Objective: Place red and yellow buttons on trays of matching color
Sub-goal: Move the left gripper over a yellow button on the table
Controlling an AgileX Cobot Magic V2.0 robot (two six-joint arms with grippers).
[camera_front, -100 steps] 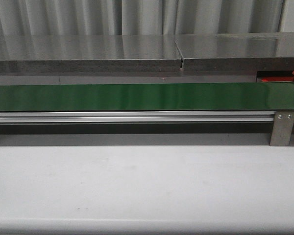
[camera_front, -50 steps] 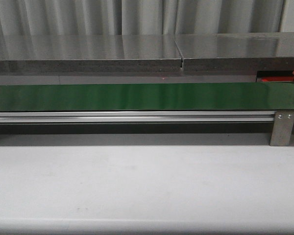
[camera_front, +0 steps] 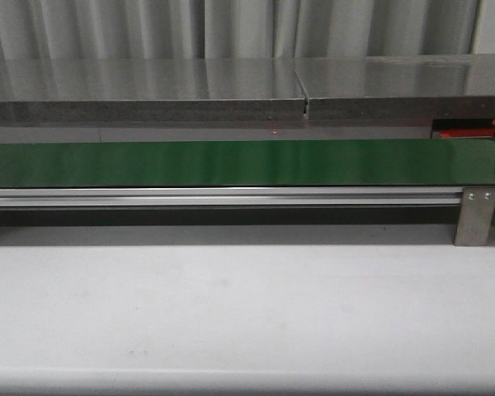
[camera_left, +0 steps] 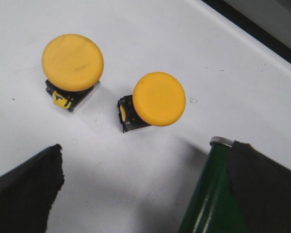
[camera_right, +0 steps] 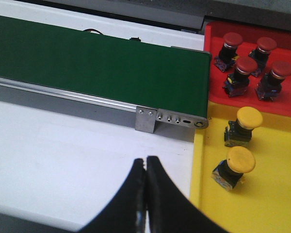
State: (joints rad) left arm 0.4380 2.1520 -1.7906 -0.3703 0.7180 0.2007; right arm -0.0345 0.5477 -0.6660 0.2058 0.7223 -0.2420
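Note:
In the left wrist view two yellow buttons stand on the white table beyond my left gripper. That gripper is open and empty, its fingers wide apart. In the right wrist view several red buttons stand on the red tray. Two yellow buttons stand on the yellow tray. My right gripper is shut with nothing in it, over the white table to the left of the yellow tray. Neither gripper shows in the front view.
The long green belt on its aluminium rail runs across the table, with nothing on it. Its end stops right beside the two trays. Its other roller end lies by my left gripper's finger. A steel shelf runs behind the belt.

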